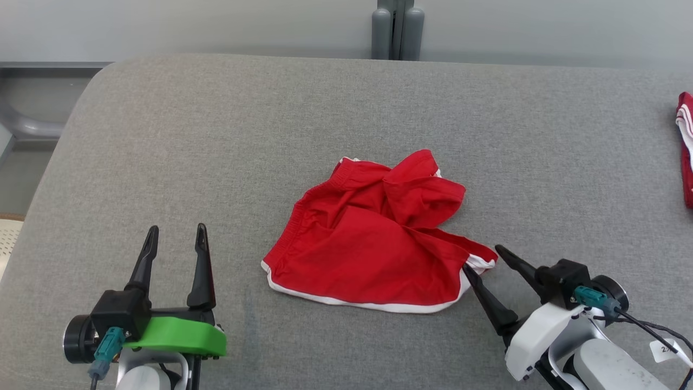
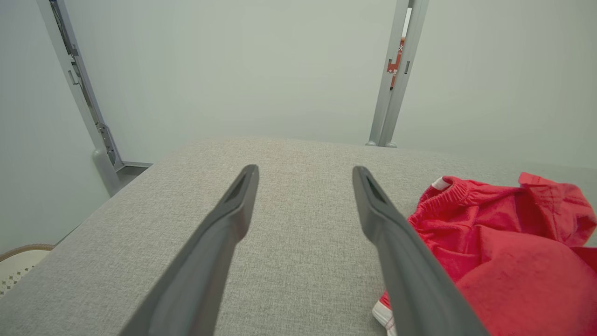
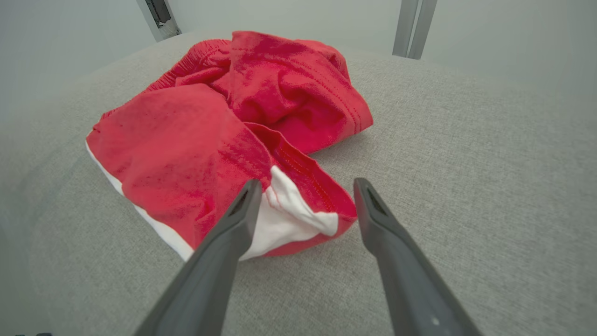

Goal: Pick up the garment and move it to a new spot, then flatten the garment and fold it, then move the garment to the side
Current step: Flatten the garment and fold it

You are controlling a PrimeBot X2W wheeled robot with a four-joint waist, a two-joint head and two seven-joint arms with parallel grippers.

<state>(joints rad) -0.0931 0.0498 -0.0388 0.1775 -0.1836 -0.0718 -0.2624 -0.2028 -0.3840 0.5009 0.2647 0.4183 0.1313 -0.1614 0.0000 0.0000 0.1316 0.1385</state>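
Folds hide much of the garment (image 1: 373, 244): it is a pair of red shorts with one leg flipped back over the middle, so the cloth beneath that leg and part of the waistband cannot be seen. The garment lies crumpled near the middle of the table (image 1: 243, 135), a little toward the robot's right. A second red piece of clothing (image 1: 686, 146) with white stripes is cut off by the right edge of the head view, so its kind cannot be told. A white tag (image 1: 665, 349) by the right wrist carries print too small to read.

The right gripper (image 1: 482, 257) has its jaws spread wide and grasps nothing. The garment's near right corner, where white lining shows, lies between its two fingers in the right wrist view. Whether the fingers touch the cloth cannot be made out. The left gripper (image 1: 177, 230) is likewise released and empty, over bare table beside the garment's left hem and not touching it.

The garment is soft, matte cloth with a gathered waistband, stitched hems and a white band along the leg edges. The table is covered in coarse grey woven fabric and has a rounded corner. The fingers are long, dark and tapering. A bright green plate (image 1: 178, 333) sits on the left wrist, and grey posts (image 1: 398, 30) stand behind the table's far edge.
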